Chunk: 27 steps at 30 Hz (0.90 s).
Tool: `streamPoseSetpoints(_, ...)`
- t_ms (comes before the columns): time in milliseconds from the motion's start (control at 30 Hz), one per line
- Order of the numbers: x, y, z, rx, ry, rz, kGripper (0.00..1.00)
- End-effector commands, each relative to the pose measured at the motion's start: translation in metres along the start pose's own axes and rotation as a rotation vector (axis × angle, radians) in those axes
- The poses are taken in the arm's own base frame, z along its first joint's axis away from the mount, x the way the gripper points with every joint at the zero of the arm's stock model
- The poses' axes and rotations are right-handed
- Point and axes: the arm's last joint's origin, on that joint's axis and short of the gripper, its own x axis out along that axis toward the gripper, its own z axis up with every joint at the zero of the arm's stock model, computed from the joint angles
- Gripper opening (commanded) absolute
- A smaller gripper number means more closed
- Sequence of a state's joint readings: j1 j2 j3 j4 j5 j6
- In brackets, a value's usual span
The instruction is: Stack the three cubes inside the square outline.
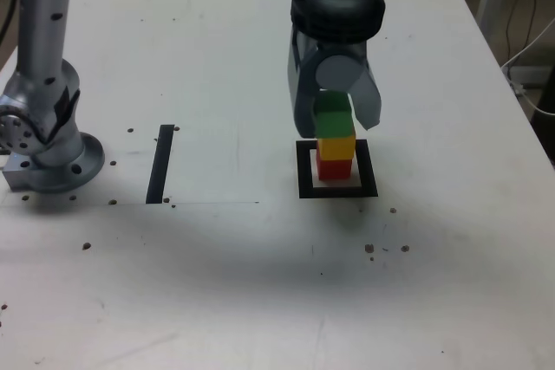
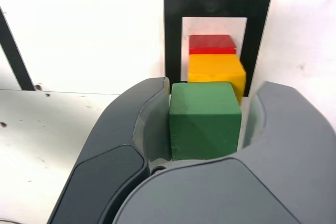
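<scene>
The three cubes stand as one tower inside the square outline [image 1: 305, 171]: red cube [image 1: 334, 167] at the bottom, yellow cube [image 1: 336, 146] on it, green cube [image 1: 333, 117] on top. My gripper [image 1: 336, 120] hangs over the tower with its jaws on either side of the green cube. In the wrist view the green cube [image 2: 205, 119] sits between the fingers [image 2: 142, 114]; one jaw lies against it and a thin gap shows at the other. Beyond it the yellow cube [image 2: 216, 72] and red cube [image 2: 212, 43] show inside the square outline [image 2: 173, 35]. The gripper is slightly open.
A straight black strip [image 1: 161, 164] lies on the white table at the exterior view's left of the outline, also seen as the strip [image 2: 13, 51] in the wrist view. The arm's metal base [image 1: 43, 136] stands at the exterior view's far left. The table's right edge [image 1: 520, 110] is near.
</scene>
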State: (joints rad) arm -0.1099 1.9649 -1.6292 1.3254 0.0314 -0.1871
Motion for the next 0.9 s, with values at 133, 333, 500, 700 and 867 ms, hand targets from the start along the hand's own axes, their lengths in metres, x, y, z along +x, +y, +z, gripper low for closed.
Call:
streamPoseSetpoints(133, -0.0069, 0.0016, -0.0036, 0.000, -0.013, 0.005, 0.99)
streamPoseSetpoints(333, -0.0071, 0.0006, -0.0018, 0.009, -0.023, 0.002, 0.99)
streamPoseSetpoints(500, -0.0063, -0.0002, -0.0002, 0.020, -0.029, 0.000, 0.99)
streamPoseSetpoints(700, -0.0071, -0.0003, 0.0002, 0.022, -0.031, -0.003, 0.99)
streamPoseSetpoints(867, -0.0064, -0.0002, 0.0000, 0.022, -0.027, 0.000, 0.99)
